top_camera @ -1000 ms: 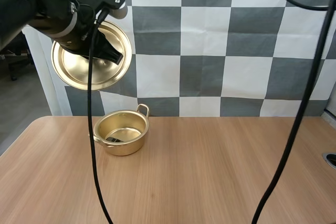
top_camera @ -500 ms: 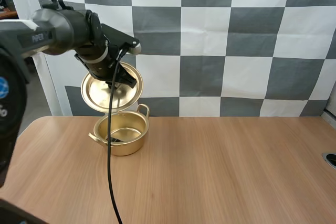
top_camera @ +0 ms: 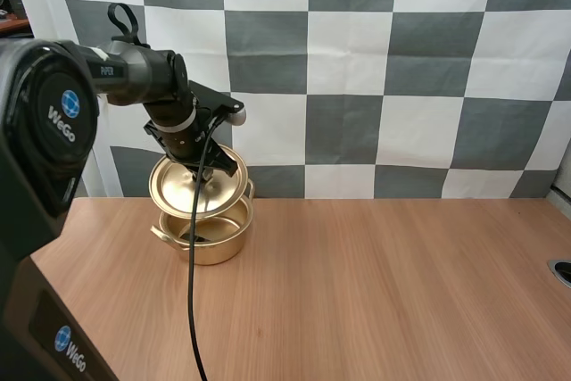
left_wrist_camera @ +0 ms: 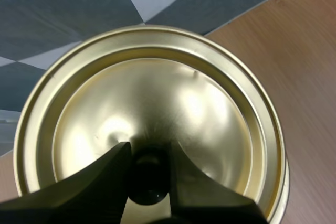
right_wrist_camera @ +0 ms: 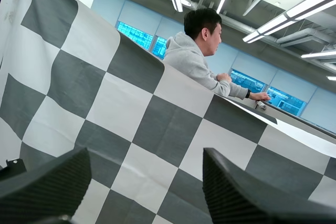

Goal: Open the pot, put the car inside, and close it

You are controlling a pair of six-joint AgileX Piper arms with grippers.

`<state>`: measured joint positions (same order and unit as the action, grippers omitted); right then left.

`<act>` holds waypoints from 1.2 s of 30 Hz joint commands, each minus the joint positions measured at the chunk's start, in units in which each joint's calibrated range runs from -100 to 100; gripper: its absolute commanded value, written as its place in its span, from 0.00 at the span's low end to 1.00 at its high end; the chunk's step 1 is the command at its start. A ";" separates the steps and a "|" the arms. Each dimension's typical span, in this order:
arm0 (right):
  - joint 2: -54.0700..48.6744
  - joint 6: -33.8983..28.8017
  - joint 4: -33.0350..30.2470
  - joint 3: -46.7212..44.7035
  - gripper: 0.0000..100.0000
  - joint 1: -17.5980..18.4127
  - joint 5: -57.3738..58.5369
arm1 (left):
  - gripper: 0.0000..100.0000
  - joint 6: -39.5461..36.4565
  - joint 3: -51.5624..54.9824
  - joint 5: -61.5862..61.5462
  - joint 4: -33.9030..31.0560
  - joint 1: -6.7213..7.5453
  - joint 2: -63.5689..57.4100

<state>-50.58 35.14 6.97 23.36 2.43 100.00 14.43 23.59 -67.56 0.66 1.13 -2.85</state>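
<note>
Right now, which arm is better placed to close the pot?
Left. The left claw pinches the knob of the lid, held tilted just above the pot. The right claw is open and holds nothing.

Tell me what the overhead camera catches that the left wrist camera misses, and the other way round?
High view alone: the gold pot standing open on the wooden table, with something dark lying inside it.

Left wrist view alone: a close look at the left gripper, its two black fingers pinching the black knob on the lid.

Both: the gold lid, held tilted just above the pot, and a stretch of table.
</note>
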 commanded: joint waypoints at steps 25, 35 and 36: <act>-0.13 -1.57 -1.75 -0.03 1.00 0.01 0.00 | 0.00 1.01 -0.07 0.31 2.44 -0.03 6.70; -0.35 -1.57 -1.75 -0.03 1.00 0.01 0.00 | 0.00 1.01 -0.07 0.49 2.44 -0.03 8.90; -0.39 -1.57 -1.75 -0.03 1.00 0.01 0.00 | 0.00 1.01 -0.07 0.49 2.44 -0.03 8.90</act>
<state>-50.98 33.65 5.18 23.36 2.43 99.94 15.44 23.59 -67.15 3.11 1.13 6.01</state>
